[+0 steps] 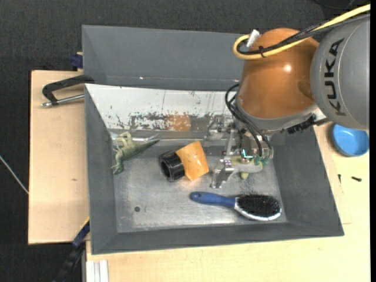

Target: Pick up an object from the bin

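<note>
Okay, starting at the near wall of the bin (pixel 217 234): I am seeing a hairbrush (pixel 238 203) lying flat on the floor, blue handle pointing left, black bristle head to the right. Nothing is sitting on it.

Just beyond the brush handle, the claw (pixel 232 169) is hanging low over bare bin floor. It is just beside the right edge of an orange block (pixel 194 160); I cannot tell if it is touching. I cannot tell whether the claw is wide or narrow, since metal and wiring are cluttering that spot. I am seeing nothing held in it.

Left of the block, touching it, a black cylinder (pixel 172 165) is lying on its side. Further left, well apart from the claw, a green toy lizard (pixel 126 148) is sprawling near the back wall.

Above all that, the arm's orange cover (pixel 276 75) is looming over the far right corner.

I am judging this as the approach step, with no grasp made yet. The block and the brush handle are looking like the nearest candidates. The next move is calling for the claw to be centred on one of them and brought down without nudging the cylinder.
</note>
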Controlling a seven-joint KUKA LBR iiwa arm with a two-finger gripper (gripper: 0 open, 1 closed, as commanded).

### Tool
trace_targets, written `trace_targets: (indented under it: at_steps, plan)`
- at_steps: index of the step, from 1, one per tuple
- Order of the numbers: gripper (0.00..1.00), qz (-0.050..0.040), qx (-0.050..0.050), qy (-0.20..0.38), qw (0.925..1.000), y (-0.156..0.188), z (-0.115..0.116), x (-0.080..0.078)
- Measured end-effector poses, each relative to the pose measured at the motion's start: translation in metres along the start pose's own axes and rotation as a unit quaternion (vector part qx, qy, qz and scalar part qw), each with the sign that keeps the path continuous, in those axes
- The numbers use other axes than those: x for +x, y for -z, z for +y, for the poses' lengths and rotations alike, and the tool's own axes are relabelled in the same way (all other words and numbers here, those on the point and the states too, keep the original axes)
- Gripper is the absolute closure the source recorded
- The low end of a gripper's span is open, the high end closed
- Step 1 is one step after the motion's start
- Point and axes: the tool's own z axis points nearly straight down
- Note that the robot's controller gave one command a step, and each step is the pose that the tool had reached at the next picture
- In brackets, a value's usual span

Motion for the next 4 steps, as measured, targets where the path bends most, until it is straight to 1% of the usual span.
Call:
trace_targets:
  at_steps: [1, 2, 3, 4]
  plan:
    - [0.00, -0.0072, 0.000, 0.061, 0.9981, -0.130, -0.037, 0.020]
    - [1.00, -0.0068, -0.001, 0.061, 0.9981, -0.132, -0.036, 0.020]
    - [1.00, -0.0099, 0.001, 0.143, 0.9897, 0.010, -0.050, 0.007]
    - [1.00, -0.0122, 0.002, 0.190, 0.9817, -0.137, -0.048, 0.000]
